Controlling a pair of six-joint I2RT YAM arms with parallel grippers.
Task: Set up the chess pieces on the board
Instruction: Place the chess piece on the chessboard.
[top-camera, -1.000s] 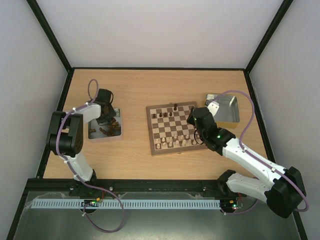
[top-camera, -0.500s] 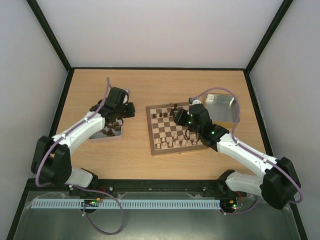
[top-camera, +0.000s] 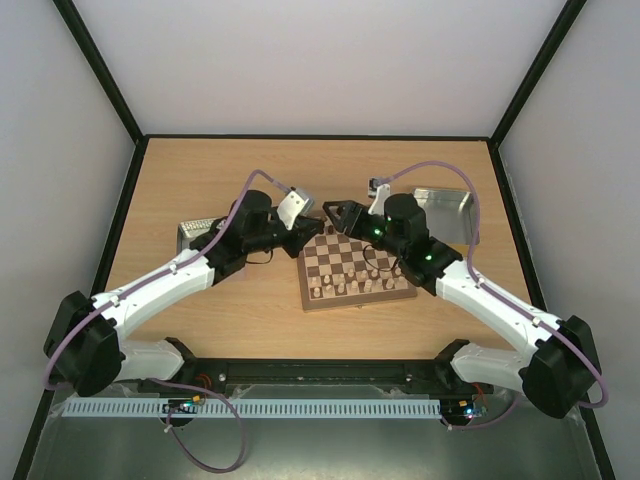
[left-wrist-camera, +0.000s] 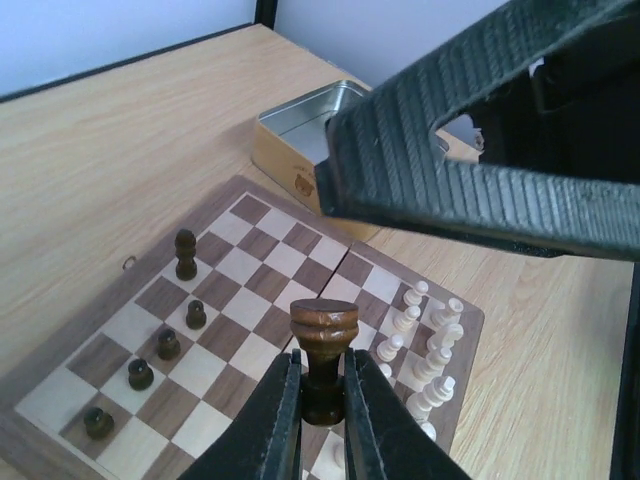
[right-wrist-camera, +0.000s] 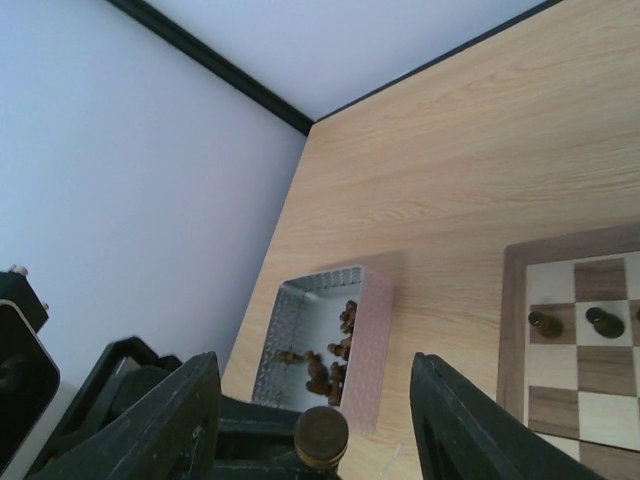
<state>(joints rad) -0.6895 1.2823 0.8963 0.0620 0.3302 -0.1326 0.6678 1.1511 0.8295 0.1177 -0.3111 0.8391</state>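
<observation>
My left gripper hangs over the board's far left corner. In the left wrist view it is shut on an upright dark brown chess piece. My right gripper faces it from the right, open. Its fingers stand wide apart on either side of that piece's round top without touching it. Several dark pieces stand along the board's far side and cream pieces along the opposite side. More dark pieces lie in a metal tray.
The metal tray sits left of the board, partly behind my left arm. An empty metal tin stands right of the board, also in the left wrist view. The two grippers are very close together.
My left arm has swung right from the tray to the board, carrying the dark piece. My right gripper has moved left across the board's far edge to face it.
</observation>
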